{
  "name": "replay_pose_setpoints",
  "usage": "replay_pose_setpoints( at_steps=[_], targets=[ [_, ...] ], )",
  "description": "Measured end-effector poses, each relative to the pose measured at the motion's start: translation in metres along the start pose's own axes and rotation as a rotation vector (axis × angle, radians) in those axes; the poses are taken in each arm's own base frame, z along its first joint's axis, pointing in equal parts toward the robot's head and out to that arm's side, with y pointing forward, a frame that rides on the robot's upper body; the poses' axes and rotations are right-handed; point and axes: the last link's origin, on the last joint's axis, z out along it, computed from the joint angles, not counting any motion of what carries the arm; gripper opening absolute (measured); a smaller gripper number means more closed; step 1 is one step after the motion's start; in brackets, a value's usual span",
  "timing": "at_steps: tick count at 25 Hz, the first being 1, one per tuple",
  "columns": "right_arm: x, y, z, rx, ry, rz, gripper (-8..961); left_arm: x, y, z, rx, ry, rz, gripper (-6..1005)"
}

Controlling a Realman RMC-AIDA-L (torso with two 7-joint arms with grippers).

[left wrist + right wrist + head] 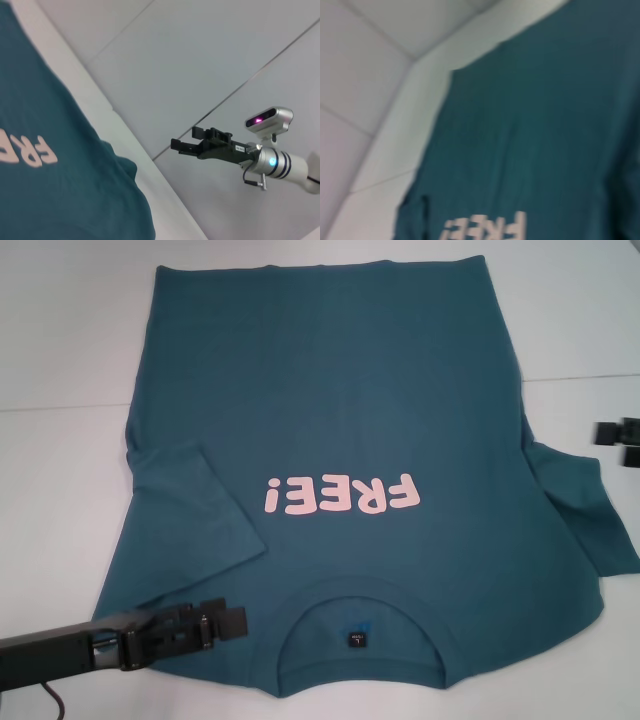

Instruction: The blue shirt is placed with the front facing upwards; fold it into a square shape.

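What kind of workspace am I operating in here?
Probably a lab or test bench, not a home: a plain white table holding only the blue shirt, with pale panelled walls behind the right gripper. The left gripper hovers at the shirt's near edge.

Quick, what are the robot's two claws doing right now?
Left gripper: open, empty, over the blue shirt.
Right gripper: open, holding nothing, beside the shirt.

Blue shirt lies on table, collar nearest robot

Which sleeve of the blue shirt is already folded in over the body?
The sleeve on the robot's left of the dark teal-blue cotton T-shirt lies folded over the body; the other sleeve still sticks out onto the table.
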Motion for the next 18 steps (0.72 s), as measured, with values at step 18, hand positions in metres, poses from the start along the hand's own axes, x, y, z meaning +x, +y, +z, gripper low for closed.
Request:
replay_pose_setpoints(
  at_steps=[18],
  targets=[
    [0.003,-0.026,-0.022,0.242,0.087,0.079,912,0.003,-0.006,0.004,0.031,0.013,-0.034,844]
  ],
)
